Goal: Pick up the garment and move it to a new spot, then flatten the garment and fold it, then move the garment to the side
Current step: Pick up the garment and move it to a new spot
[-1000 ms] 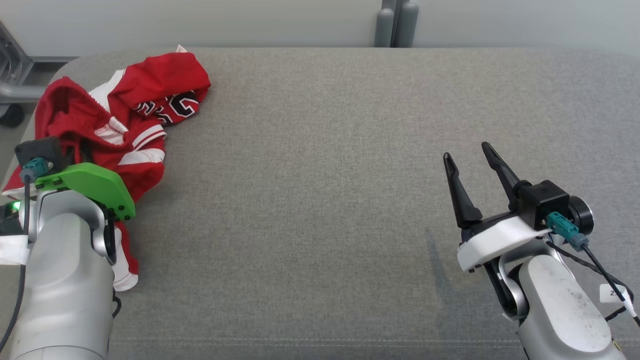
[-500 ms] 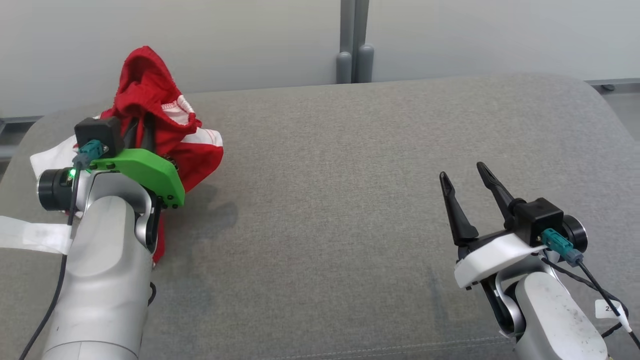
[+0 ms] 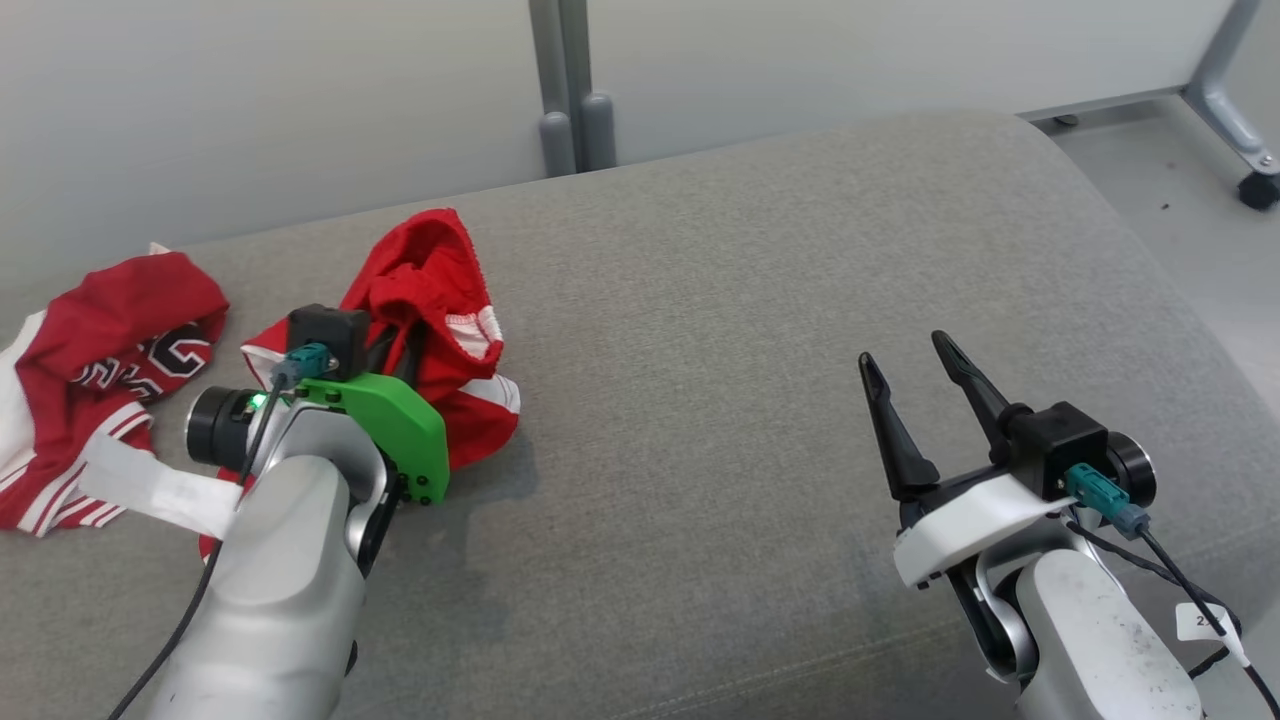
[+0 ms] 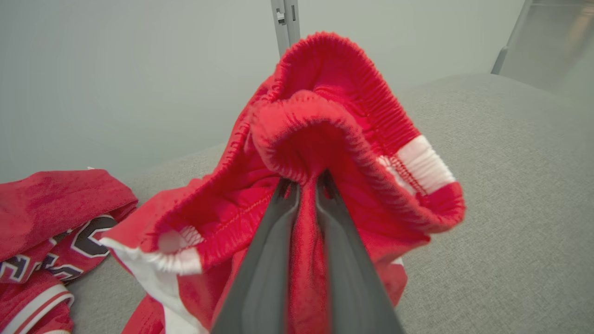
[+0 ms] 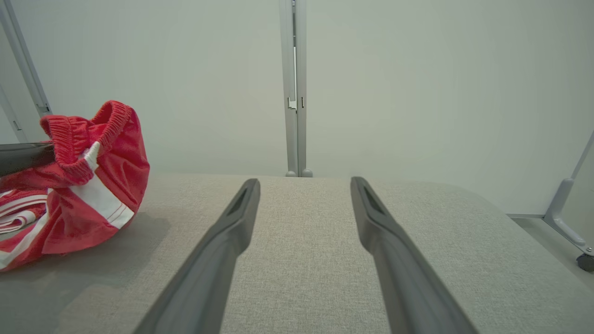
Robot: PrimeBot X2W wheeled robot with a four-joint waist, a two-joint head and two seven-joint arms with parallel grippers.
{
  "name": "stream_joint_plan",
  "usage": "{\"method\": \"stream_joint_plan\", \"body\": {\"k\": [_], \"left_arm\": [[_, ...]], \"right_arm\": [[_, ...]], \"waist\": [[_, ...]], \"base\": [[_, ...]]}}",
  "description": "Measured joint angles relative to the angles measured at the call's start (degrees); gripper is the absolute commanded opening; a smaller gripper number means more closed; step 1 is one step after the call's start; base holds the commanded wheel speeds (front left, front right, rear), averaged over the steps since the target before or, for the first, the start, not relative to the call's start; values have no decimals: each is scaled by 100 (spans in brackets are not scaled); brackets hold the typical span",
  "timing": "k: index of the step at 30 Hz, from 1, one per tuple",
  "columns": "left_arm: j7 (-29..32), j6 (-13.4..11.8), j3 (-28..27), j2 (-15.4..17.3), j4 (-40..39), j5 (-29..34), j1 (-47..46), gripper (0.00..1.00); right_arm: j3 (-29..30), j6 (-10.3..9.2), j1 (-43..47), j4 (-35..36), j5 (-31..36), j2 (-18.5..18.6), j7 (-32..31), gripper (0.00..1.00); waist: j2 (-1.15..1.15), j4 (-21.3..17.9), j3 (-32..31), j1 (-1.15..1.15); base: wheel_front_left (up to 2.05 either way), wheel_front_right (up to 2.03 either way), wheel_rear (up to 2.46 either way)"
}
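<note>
Firmly, garment (image 4: 352,116) pinched in left tool (image 4: 304,178), right tool (image 3: 903,348) gaping, apart

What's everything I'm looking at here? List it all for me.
shorts: one, red with white trim, waistband raised, left of centre on the cushion
lettered garment: one, red, white and black, crumpled at far left
cushion: one, grey, beneath everything
posts: two, grey, behind the cushion
wheeled leg: one, grey, on the floor, top right
left tool: one, dark, shut on the shorts
right tool: one, dark, open, above the cushion's right part
</note>
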State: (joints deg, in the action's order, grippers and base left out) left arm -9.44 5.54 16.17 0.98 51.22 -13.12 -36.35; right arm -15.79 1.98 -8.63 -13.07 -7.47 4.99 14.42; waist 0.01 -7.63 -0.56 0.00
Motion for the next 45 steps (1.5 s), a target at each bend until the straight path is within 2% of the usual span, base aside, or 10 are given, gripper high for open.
{"method": "stream_joint_plan", "body": {"k": [7,15,21,22,23,24,25,30,34,45], "left_arm": [[244,-5,809,7,-278,-378,5,0],[541,-361,1370,26,-471,-500,-11,0],[645,-565,1618,31,-495,-697,-15,0],[646,-608,1658,36,-503,-725,-17,9],[647,-653,1699,43,-515,-753,-25,34],[653,-679,1735,45,-532,-781,-36,85],[662,-715,1772,46,-548,-789,-56,100],[639,-705,2070,54,-710,-1110,-145,100],[630,-556,2273,60,-926,-1627,-130,100],[186,-530,2755,80,-1419,-1905,-148,100]], "right_arm": [[-101,56,-38,42,0,-38,0,100],[-296,157,-318,60,0,-102,0,100],[-365,163,-428,42,-12,-135,0,100],[-375,164,-452,42,-14,-141,0,100],[-378,164,-480,41,-19,-146,0,100],[-377,164,-508,40,-21,-147,0,100],[-376,164,-532,38,-27,-147,0,100],[-323,153,-584,15,-87,-153,0,100],[-250,136,-589,-33,-134,-160,0,100],[44,42,-590,-36,-153,-160,0,100]], "waist": [[0,-523,166,0],[0,-1201,477,0],[0,-1540,677,0],[0,-1600,718,0],[0,-1659,761,0],[0,-1712,805,0],[0,-1763,851,0],[0,-1946,1053,0],[0,-1980,1138,0],[0,-1587,1065,0]], "base": [[0,0,0],[0,0,0],[0,0,0],[0,0,0],[0,0,0],[0,0,0],[0,0,0],[0,0,0],[0,0,0],[0,0,0]]}}
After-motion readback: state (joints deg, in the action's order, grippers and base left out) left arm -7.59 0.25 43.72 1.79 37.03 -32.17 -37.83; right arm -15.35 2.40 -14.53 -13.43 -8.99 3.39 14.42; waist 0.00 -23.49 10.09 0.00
